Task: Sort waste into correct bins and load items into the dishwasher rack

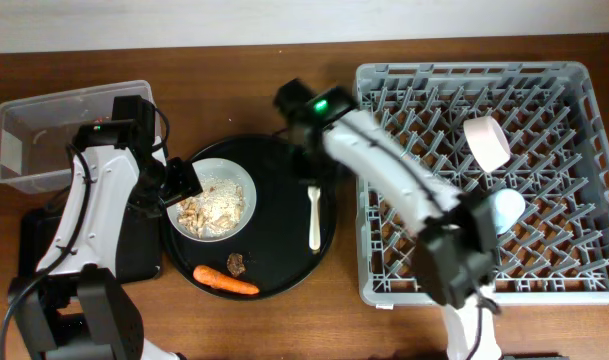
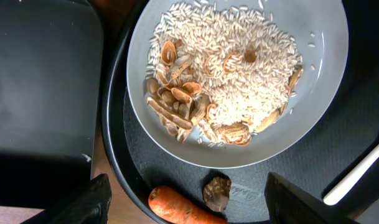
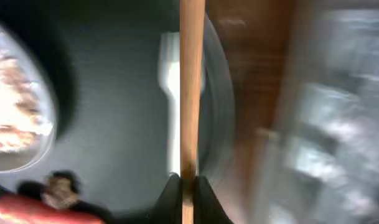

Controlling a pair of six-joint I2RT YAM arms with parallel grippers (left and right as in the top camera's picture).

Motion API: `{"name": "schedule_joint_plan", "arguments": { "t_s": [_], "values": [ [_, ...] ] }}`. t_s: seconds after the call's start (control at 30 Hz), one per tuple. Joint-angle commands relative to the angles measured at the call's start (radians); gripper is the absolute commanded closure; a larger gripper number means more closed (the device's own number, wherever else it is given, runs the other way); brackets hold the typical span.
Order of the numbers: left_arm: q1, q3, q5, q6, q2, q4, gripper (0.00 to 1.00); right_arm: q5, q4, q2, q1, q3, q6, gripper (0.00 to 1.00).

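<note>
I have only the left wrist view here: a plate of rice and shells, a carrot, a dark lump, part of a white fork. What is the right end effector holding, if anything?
Observer: The right end effector is shut on a thin wooden chopstick.
Operator: Is anything in the dishwasher rack?
Observer: Yes, the dishwasher rack holds a light blue cup and a pale cup-like item.
Operator: Where is the clear tub?
Observer: The clear tub stands at the table's far left corner, beyond the shallow black tray.
</note>
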Motion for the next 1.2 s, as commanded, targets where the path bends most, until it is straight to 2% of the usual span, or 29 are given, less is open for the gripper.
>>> {"name": "schedule_joint_plan", "arguments": {
  "t_s": [0.0, 0.1, 0.2, 0.43, 0.47, 0.5, 0.53, 0.73, 0.8, 0.83, 0.9, 1.0, 1.13, 1.17],
  "values": [
    [0.002, 0.000, -0.011, -0.002, -0.024, -0.001, 0.22, 0.122, -0.140, -0.141, -0.126, 0.029, -0.077, 0.96],
    [0.002, 0.000, -0.011, -0.002, -0.025, 0.000, 0.22, 0.121, -0.229, -0.167, -0.195, 0.028, -0.180, 0.96],
    [0.002, 0.000, -0.011, -0.002, -0.025, -0.005, 0.22, 0.121, -0.245, -0.167, -0.196, -0.032, -0.199, 0.96],
    [0.001, 0.000, -0.011, -0.002, -0.024, -0.005, 0.22, 0.053, -0.055, -0.167, -0.185, -0.300, -0.206, 0.95],
    [0.001, 0.000, -0.011, -0.002, -0.024, -0.005, 0.22, 0.053, -0.034, -0.165, -0.179, -0.319, -0.206, 0.93],
    [0.001, 0.000, -0.011, -0.002, -0.025, -0.005, 0.22, 0.053, -0.016, -0.165, -0.175, -0.335, -0.206, 0.75],
    [0.001, 0.000, -0.011, -0.002, -0.025, -0.005, 0.22, 0.054, -0.005, -0.165, -0.172, -0.342, -0.206, 0.67],
    [0.001, 0.000, -0.010, -0.002, -0.025, -0.005, 0.22, 0.077, -0.002, -0.234, -0.186, -0.307, -0.206, 0.66],
    [0.001, 0.000, -0.010, -0.002, -0.025, -0.005, 0.22, 0.076, -0.009, -0.327, -0.242, -0.282, -0.207, 0.64],
    [0.001, 0.000, -0.010, -0.002, -0.025, -0.005, 0.22, 0.074, -0.019, -0.384, -0.297, -0.279, -0.223, 0.59],
    [-0.019, 0.000, 0.002, -0.002, -0.024, -0.004, 0.22, 0.056, -0.059, -0.470, -0.425, -0.279, -0.282, 0.57],
    [-0.185, 0.000, 0.002, -0.003, -0.024, 0.091, 0.22, 0.034, -0.185, -0.561, -0.680, -0.279, -0.435, 0.56],
    [-0.380, 0.000, 0.001, -0.011, -0.010, 0.241, 0.19, 0.036, -0.243, -0.574, -0.866, -0.279, -0.467, 0.54],
    [-0.521, 0.000, 0.001, -0.052, 0.048, 0.354, 0.18, -0.018, -0.254, -0.574, -0.995, -0.280, -0.468, 0.54]
  ]
}}
